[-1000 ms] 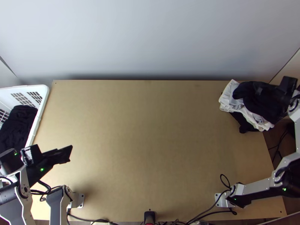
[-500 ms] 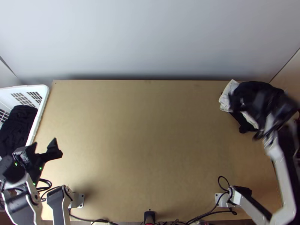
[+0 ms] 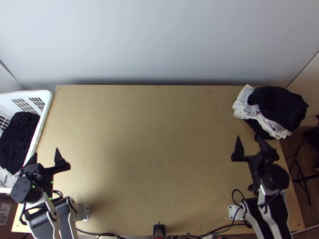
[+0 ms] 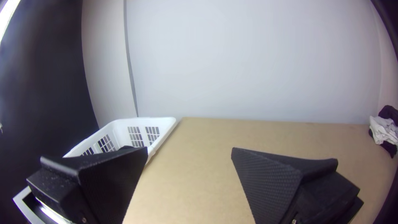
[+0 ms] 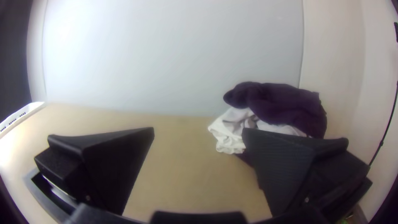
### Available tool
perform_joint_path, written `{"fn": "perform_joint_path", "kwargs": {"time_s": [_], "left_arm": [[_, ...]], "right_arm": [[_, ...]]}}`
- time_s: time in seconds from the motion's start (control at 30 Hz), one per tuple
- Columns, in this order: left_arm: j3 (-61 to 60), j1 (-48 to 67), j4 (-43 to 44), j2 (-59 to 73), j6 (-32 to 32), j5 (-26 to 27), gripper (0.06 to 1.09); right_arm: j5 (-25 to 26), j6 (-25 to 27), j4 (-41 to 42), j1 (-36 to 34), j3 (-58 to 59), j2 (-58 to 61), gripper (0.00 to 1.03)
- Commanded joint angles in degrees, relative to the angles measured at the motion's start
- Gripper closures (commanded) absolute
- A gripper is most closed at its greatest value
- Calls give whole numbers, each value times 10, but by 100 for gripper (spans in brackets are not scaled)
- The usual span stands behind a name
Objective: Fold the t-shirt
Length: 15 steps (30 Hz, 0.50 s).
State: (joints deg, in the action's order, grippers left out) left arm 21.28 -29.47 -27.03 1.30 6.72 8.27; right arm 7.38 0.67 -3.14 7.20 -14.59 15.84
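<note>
Left pincer [image 3: 46,153], right pincer [image 3: 249,137] both open, empty. T-shirt probably in bunched clothes pile [image 3: 277,104] at far right corner of tabletop [image 3: 151,131]; which piece, can't tell. Best pinch top piece alone, lift clear of neighbours, spread flat first.

Soft light covers the counter [image 3: 159,143]; shadow darkens the wall [image 3: 159,44] along its far edge. Glare bleaches the counter's left side in the right wrist view; both wrist views bend straight edges.
</note>
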Motion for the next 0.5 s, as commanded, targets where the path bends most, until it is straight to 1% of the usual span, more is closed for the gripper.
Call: {"fn": "perform_joint_path", "kwargs": {"time_s": [0.0, 0.1, 0.23, 0.3, 0.33, 0.37, 0.47], "left_arm": [[-85, 26, 76, -15, 2, -3, 10], [-89, 66, 82, 2, -40, -2, 10], [-93, 130, 100, -10, -82, -2, 10], [-93, 169, 100, -14, -87, -2, 10], [-94, 183, 100, -14, -87, -2, 10], [-94, 190, 100, -14, -87, -2, 10], [-93, 192, 100, -14, -87, -2, 10]], "right_arm": [[38, -6, -45, 4, 83, -163, 4], [38, -19, -49, 19, 84, -161, 4], [38, -41, -59, 28, 87, -161, 4], [38, -40, -54, 27, 86, -161, 4], [38, -43, -69, 26, 90, -161, 4], [37, -44, -95, 26, 91, -160, 4], [37, -45, -93, 25, 92, -160, 4]]}}
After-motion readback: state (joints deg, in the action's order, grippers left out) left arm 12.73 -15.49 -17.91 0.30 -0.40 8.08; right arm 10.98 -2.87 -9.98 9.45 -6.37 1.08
